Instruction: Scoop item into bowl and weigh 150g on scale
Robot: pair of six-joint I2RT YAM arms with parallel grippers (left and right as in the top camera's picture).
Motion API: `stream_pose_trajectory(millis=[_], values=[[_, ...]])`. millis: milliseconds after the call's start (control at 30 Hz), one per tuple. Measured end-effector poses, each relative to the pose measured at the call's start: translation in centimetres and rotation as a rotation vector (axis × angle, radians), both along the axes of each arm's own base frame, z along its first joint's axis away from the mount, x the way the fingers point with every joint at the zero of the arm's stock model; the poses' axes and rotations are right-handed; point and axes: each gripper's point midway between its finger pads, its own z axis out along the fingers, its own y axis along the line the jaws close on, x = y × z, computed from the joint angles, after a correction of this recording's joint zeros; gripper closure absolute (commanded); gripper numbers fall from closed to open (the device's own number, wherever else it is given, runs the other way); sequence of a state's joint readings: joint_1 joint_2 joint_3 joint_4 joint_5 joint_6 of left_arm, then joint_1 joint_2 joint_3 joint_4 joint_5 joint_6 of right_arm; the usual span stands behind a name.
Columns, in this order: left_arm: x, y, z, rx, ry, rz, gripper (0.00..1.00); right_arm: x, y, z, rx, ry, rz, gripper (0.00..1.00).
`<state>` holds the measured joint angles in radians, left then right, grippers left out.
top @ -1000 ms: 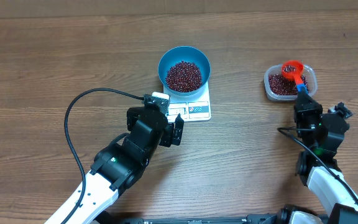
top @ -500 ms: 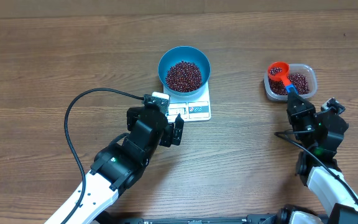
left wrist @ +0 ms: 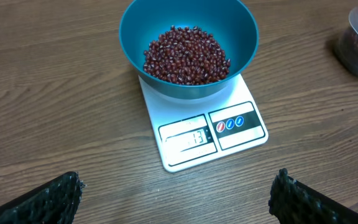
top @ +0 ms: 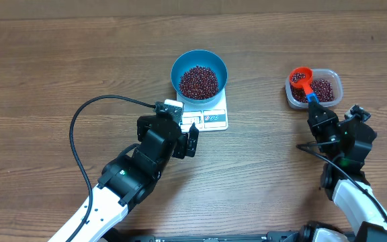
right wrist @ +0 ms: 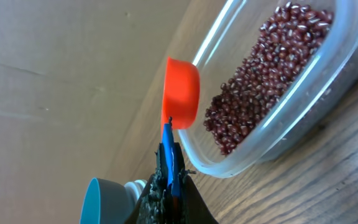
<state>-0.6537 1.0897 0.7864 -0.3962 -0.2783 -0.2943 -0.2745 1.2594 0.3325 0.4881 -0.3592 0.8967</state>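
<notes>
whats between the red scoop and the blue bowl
Only bare table wood lies between the red scoop and the blue bowl; the overhead view shows it.

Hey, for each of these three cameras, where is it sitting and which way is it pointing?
Overhead: fixed above the table, looking straight down on the bowl on the scale, the tub, the left arm and right arm.
Left wrist: on the left arm, looking forward and down at bowl and scale; the open left gripper frames the bottom corners.
Right wrist: on the right arm, rolled sideways, looking along the right gripper, shut on the scoop, at the tub's beans.
Shared: both wrist views catch bowl and tub.
</notes>
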Motion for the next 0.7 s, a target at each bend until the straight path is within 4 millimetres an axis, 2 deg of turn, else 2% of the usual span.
stream_pose_trajectory(millis=[133,433,600,700], values=[[0.0,0.0,0.0,0.000,0.000,0.000,0.00,0.1,-0.3,0.9,0.000,-0.007,0.001,0.96],[0.0,0.0,0.0,0.000,0.000,0.000,0.00,-0.7,-3.4,3.0,-0.011,0.004,-0.022,0.96],[0.0,0.0,0.0,0.000,0.000,0.000,0.00,-1.1,-3.8,3.6,-0.043,0.074,0.025,0.96],[0.0,0.0,0.0,0.000,0.000,0.000,0.01,-1.0,-3.8,4.7,-0.088,0.098,0.066,0.96]])
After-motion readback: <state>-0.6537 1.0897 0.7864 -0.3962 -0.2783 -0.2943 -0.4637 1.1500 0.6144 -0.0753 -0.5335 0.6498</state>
